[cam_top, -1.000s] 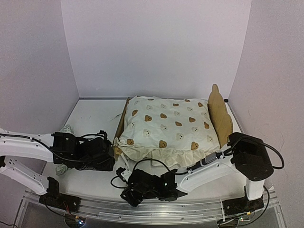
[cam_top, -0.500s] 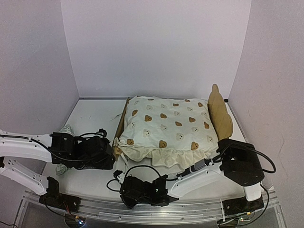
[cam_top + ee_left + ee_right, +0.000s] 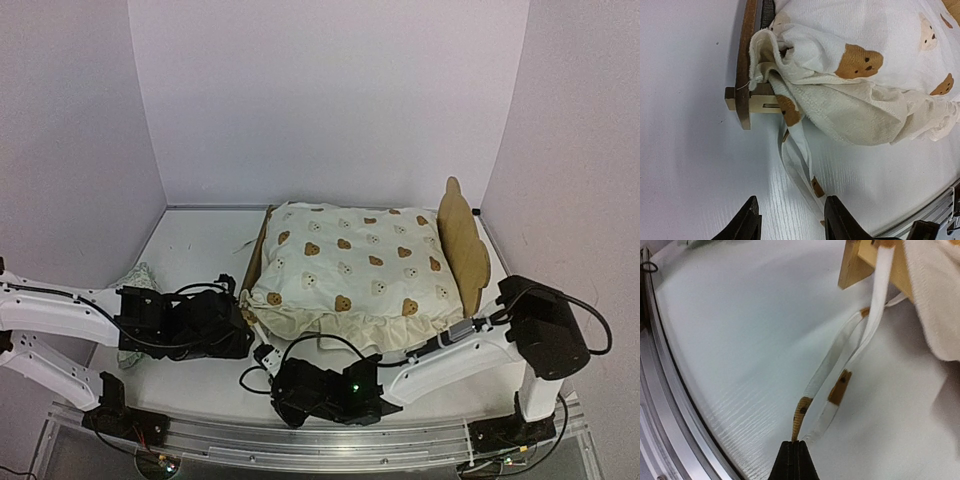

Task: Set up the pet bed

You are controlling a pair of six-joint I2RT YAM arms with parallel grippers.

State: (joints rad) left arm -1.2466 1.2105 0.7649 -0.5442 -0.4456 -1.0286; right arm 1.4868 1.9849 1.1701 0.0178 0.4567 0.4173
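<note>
Tie (image 3: 840, 387) is now pinched in your right gripper (image 3: 794, 460), apart a second ago; left gripper (image 3: 792, 227) half-open, empty; bare table (image 3: 730, 340) upper left beside pet bed (image 3: 855, 265).

Pale lilac walls (image 3: 330, 100) enclose three sides of a white bench (image 3: 195, 245), evenly lit; an aluminium rail (image 3: 400, 452) lines its near edge.

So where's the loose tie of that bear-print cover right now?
In the right wrist view the tie trails from the near left corner of the pet bed across the table, its end pinched in the shut right gripper.
</note>
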